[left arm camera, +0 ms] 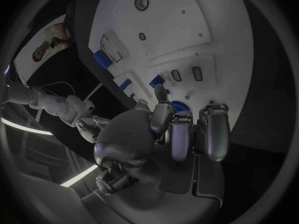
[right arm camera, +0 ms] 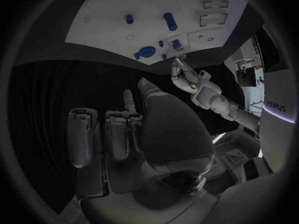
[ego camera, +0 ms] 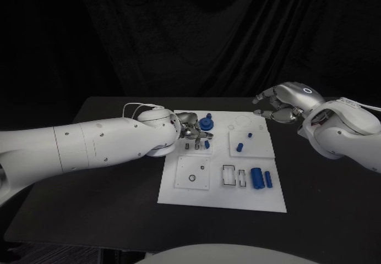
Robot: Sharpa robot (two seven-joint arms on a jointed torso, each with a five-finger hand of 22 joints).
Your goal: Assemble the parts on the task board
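The white task board point(ego camera: 181, 190) lies in the middle of the black table. My left hand point(ego camera: 189, 131) hovers low over its far left part, fingers curled closed right beside a round blue knob point(ego camera: 207, 123); from the left wrist view the knob point(left arm camera: 181, 106) sits just under the fingertips point(left arm camera: 212, 115), and I cannot tell if they touch. Small blue pegs point(ego camera: 207, 144) point(ego camera: 240, 147) stand nearby. Two blue cylinders point(ego camera: 257, 177) lie at the near right. My right hand point(ego camera: 284, 102) hangs above the board's far right corner, fingers loosely bent and empty.
Rectangular slots point(ego camera: 229, 174) and a round hole point(ego camera: 193, 177) are cut into the board's near half. Bare black table surrounds the board on both sides point(ego camera: 103, 198). The right wrist view shows the board point(right arm camera: 112, 10), the knob point(right arm camera: 147, 51) and my left hand point(right arm camera: 187, 78).
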